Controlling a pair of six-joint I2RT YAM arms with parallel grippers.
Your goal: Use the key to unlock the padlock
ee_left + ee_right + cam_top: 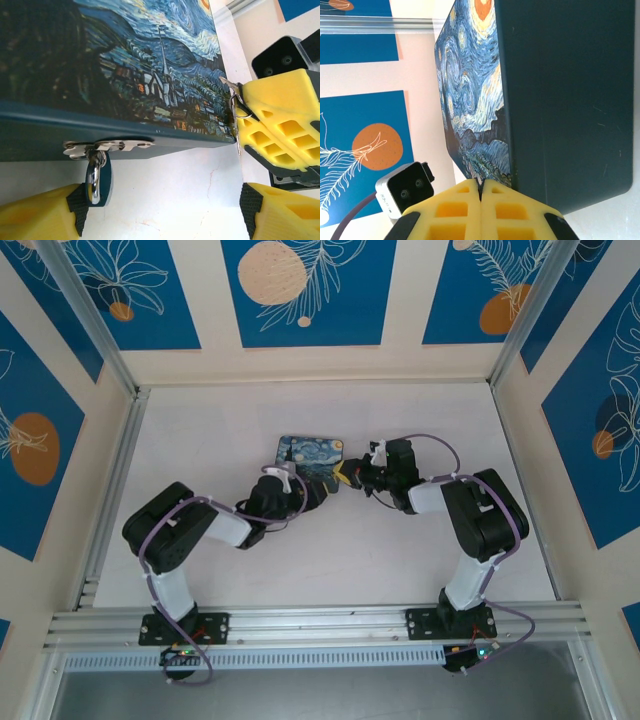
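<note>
**Pale tabletop, blue-panelled walls: padlock job, key not yet inserted**

- Item 1: table [400, 550], carrying a starry-night box [310, 452] at centre.
- Item 2: padlock [97, 180], teal, hanging by its shackle from the box's front hasp [107, 146], locked by the look of it.
- Item 3: left gripper [160, 215], jaws spread wide either side of the padlock, which sits just beside one pad.
- Item 4: right gripper [481, 192], jaws pressed together, pinching the key [234, 102] at the box's corner, well apart from the padlock.

Step judged: steadying the lock. Next move calls for clamping the padlock body, then aligning the key tip with the keyhole, which is hidden here.
</note>
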